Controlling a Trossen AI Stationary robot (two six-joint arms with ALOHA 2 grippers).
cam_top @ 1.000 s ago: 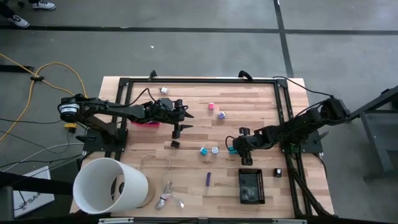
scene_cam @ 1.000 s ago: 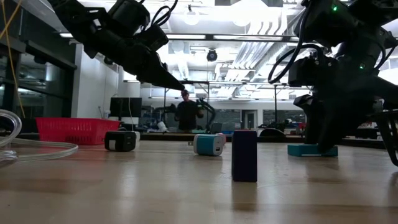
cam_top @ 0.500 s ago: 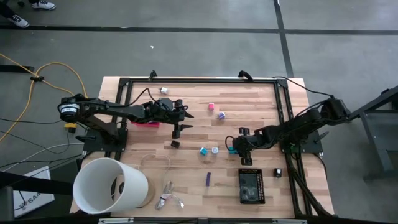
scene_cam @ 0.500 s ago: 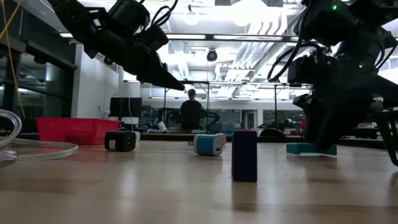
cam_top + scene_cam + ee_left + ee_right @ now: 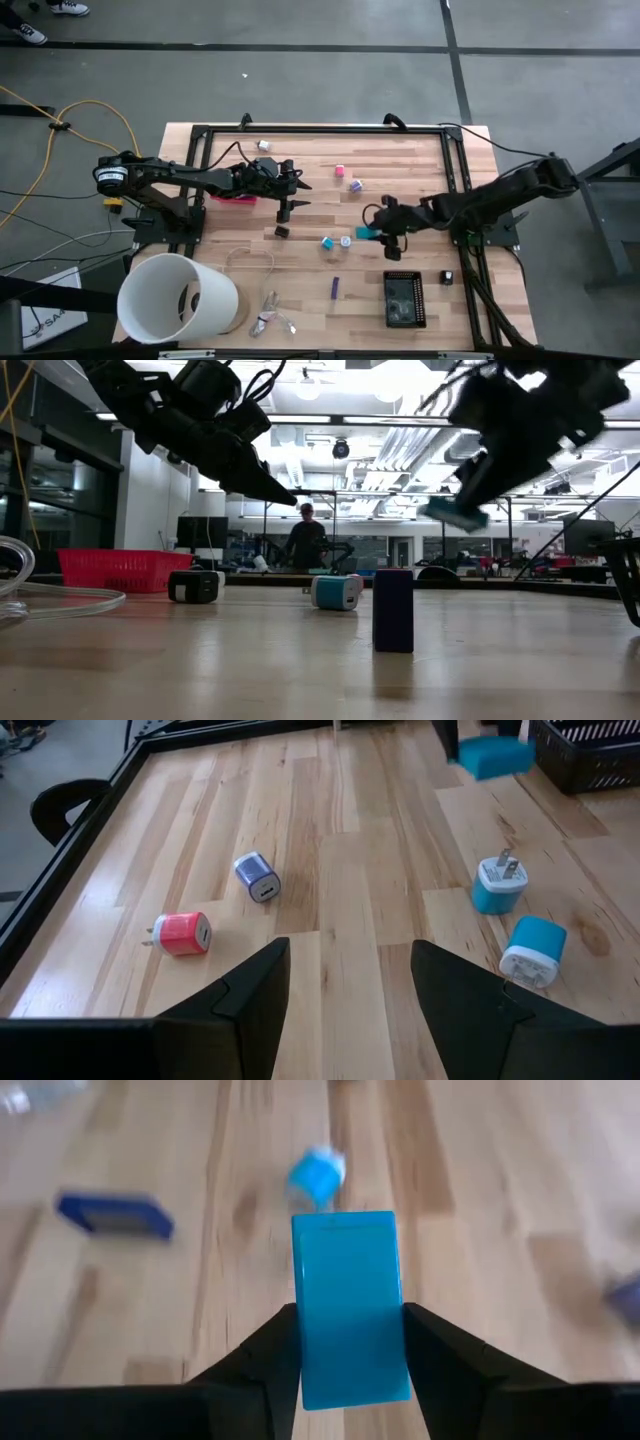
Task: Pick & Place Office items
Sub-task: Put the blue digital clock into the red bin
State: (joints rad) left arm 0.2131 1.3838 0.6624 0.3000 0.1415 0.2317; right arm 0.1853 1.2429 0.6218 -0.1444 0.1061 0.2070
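Currently: right gripper (image 5: pixel 372 231) clamped on teal block (image 5: pixel 348 1308), lifted clear of counter (image 5: pixel 420 160); block pinched between both fingers (image 5: pixel 270 1355), long axis pointing away from wrist; same block seen mid-air in low view (image 5: pixel 452 512), tilted; sits over counter middle, just right of blue charger (image 5: pixel 327 242) and white charger (image 5: pixel 345 241).

Left gripper (image 5: pixel 284 207) open, nothing held, hovering above counter left of centre; fingers (image 5: pixel 240 995) spread, gap over bare wood; black block (image 5: pixel 282 231) on counter just below gripper in high view, apart from it.

Other pieces lying loose on counter: pink charger (image 5: pixel 339 171) and purple charger (image 5: pixel 355 185) toward far side, near each other, not touching; small white piece (image 5: pixel 264 145) near far-left rail; purple block (image 5: pixel 334 287) standing upright on near side, in front of low camera (image 5: pixel 393 609); small black piece (image 5: pixel 447 277) beside right rail.

Black crate (image 5: pixel 404 298) on near-right of counter, contents not readable; pink basket (image 5: pixel 232 198) under left arm, partly hidden; white tub (image 5: pixel 178 298) standing upright at near-left corner; clear tube loop (image 5: pixel 250 257) and silvery clump (image 5: pixel 270 320) beside tub.

Person (image 5: pixel 305 540) standing in room behind counter, well away.
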